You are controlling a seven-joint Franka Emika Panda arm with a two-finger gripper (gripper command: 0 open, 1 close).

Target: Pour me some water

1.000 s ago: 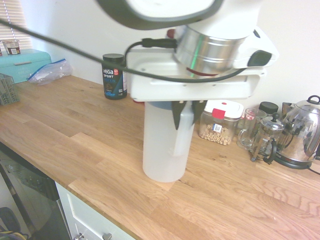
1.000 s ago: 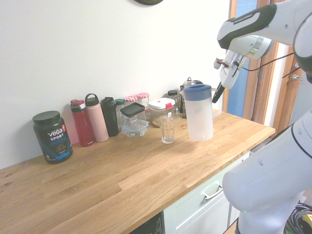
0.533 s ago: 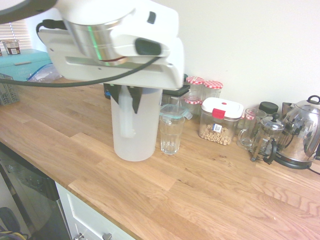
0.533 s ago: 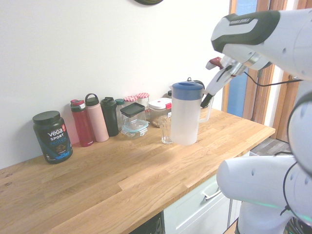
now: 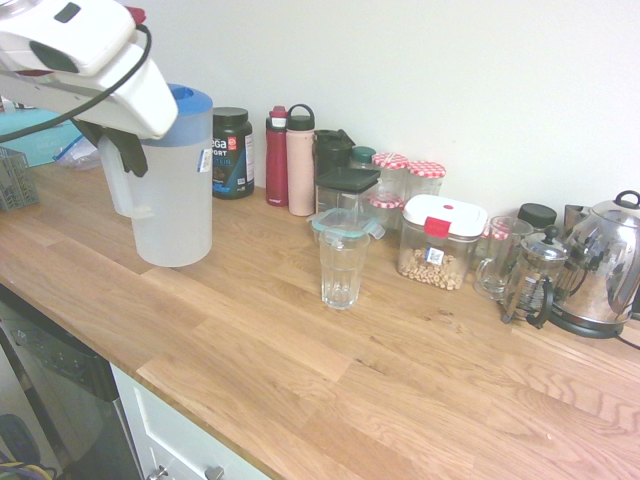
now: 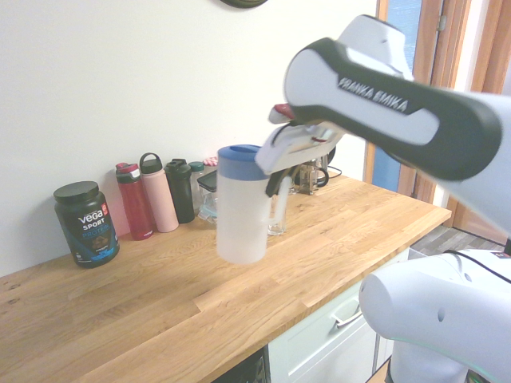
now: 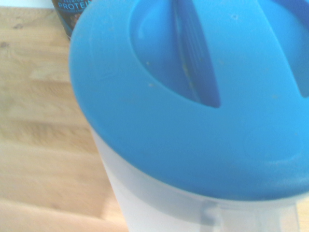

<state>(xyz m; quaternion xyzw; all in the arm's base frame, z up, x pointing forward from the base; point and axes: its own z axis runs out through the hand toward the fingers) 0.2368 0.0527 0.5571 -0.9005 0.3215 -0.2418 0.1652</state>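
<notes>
Claw (image 5: 121, 150) on upright jug (image 5: 176, 195)

In the second exterior view, the white arm (image 6: 451, 199) is reaching in from the right, its forearm (image 6: 391, 100) rising gently toward the left and its thick lower section (image 6: 423, 307) lying low on the near right. The wrist (image 6: 315, 132) is hanging below the forearm's far end. The hand (image 6: 277, 188) is slanting down and leftward above the surface, its dark fingers (image 5: 130, 152) closing in a grip. In the first exterior view, the arm is entering from the left.
</notes>
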